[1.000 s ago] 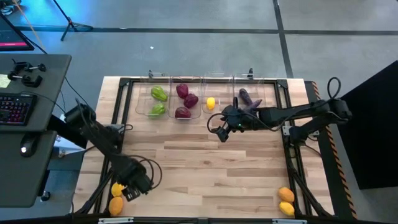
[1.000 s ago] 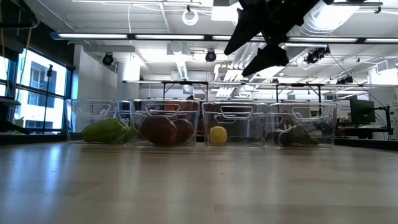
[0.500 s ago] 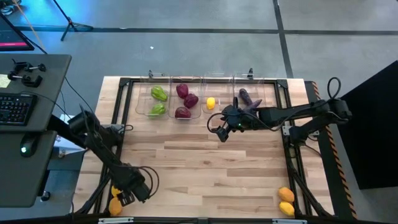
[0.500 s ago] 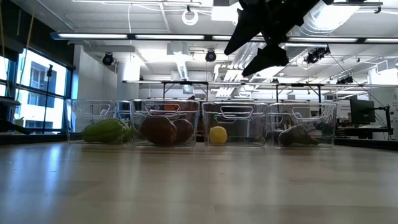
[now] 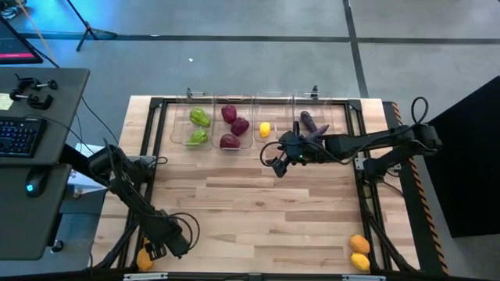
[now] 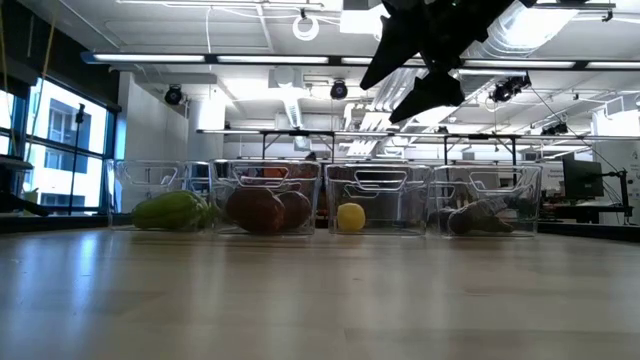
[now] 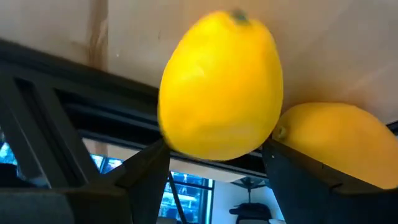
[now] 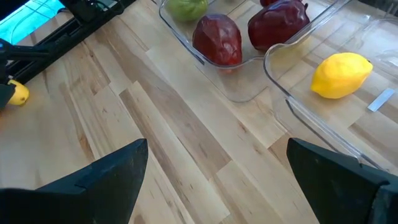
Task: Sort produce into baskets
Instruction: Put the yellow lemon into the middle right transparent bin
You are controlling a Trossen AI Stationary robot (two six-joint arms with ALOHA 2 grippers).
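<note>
My left gripper (image 5: 160, 247) is at the table's near left corner, open, its two fingers on either side of a yellow lemon (image 7: 217, 87). An orange citrus (image 7: 336, 146) lies right beside the lemon and also shows in the high view (image 5: 145, 260). My right gripper (image 5: 277, 165) hovers open and empty high above the table, in front of the four clear baskets (image 5: 254, 144) at the far edge. The baskets hold green peppers (image 5: 199, 117), dark red pieces (image 5: 231, 125), a lemon (image 5: 265, 129) and eggplants (image 5: 312, 125). My left gripper's fingers (image 7: 146, 168) stand close on both sides of the yellow lemon's middle (image 7: 180, 137), coming from above. I cannot tell whether they touch it. The lemon lies on the table.
Two more orange citrus pieces (image 5: 359, 243) lie at the near right corner. A black metal frame (image 5: 156, 105) runs around the table's edges, close to the lemon at the near left. Bare wooden table (image 5: 258, 211) lies between the baskets and the near edge.
My left gripper has moved toward the table's near left corner and come over the yellow lemon, which now sits between its fingers. The lemon has not moved.
</note>
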